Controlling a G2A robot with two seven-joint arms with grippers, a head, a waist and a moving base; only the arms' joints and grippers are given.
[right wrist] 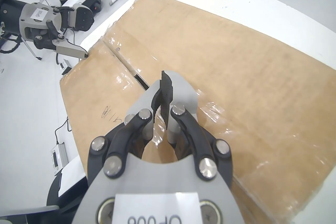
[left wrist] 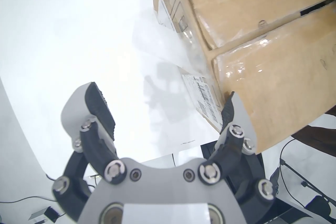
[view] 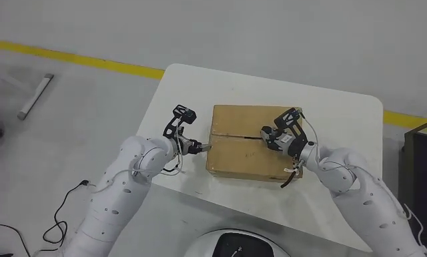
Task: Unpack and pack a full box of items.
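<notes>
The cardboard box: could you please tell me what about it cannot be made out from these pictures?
1. Contents of the box: closed flaps hide them, every view.
2. Side label: left wrist view, print too small, veiled by tape.
3. Right pincer's contact with the seam: right wrist view, its own fingers cover it.

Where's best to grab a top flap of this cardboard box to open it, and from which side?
Probably the flap's free edge at the centre seam, from above: both flaps of the cardboard box lie flat, and a dark gap there exposes the only edge. The clear tape may resist.
</notes>
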